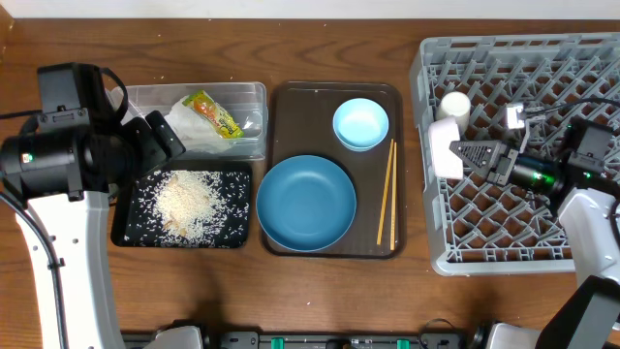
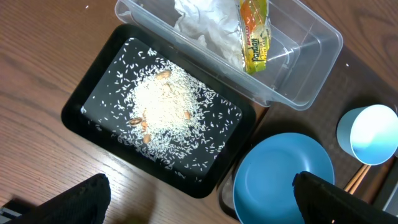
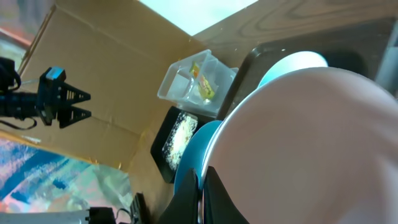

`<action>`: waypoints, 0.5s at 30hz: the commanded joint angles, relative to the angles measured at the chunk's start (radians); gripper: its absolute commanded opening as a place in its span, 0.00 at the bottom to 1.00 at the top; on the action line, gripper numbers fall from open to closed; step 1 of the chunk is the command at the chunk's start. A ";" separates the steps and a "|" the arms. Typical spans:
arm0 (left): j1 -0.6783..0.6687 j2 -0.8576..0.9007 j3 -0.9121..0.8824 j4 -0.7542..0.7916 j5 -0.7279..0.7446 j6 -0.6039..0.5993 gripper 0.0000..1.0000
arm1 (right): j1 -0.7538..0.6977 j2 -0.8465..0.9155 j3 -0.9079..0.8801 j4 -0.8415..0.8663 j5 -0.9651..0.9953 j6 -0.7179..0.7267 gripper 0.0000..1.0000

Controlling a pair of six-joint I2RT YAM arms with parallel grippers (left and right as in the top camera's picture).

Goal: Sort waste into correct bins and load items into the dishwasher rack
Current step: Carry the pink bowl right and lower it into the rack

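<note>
Noted white bowl [image 1: 446, 147], smooth, on edge in grey rack [image 1: 504, 233], rim pinched by right gripper [image 1: 463, 153]. Saw left gripper [image 2: 202, 186] splayed wide over rice-strewn black tray [image 1: 131, 233]. Logged wood-grain table [image 1: 320, 301], cardboard wall [image 3: 118, 74] behind.

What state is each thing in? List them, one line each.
Clear rectangular plastic tub: holds crumpled white napkin, green-and-orange wrapper.
Shallow black rectangular tray: holds white rice.
Large blue round plate: empty.
Small light-blue bowl: empty.
White bowl: on edge at grey plastic rack.
Left gripper: open.
Right gripper: shut on white bowl.
</note>
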 commanded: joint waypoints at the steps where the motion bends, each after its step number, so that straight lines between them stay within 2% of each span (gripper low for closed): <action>1: 0.005 0.001 0.001 -0.003 -0.016 0.006 0.96 | -0.035 0.012 -0.005 -0.010 0.000 -0.019 0.01; 9: 0.005 0.001 0.001 -0.003 -0.016 0.006 0.96 | -0.064 0.013 -0.005 -0.060 0.061 -0.029 0.01; 15: 0.005 0.001 0.001 -0.003 -0.016 0.006 0.96 | -0.083 0.013 -0.005 0.000 -0.138 0.023 0.01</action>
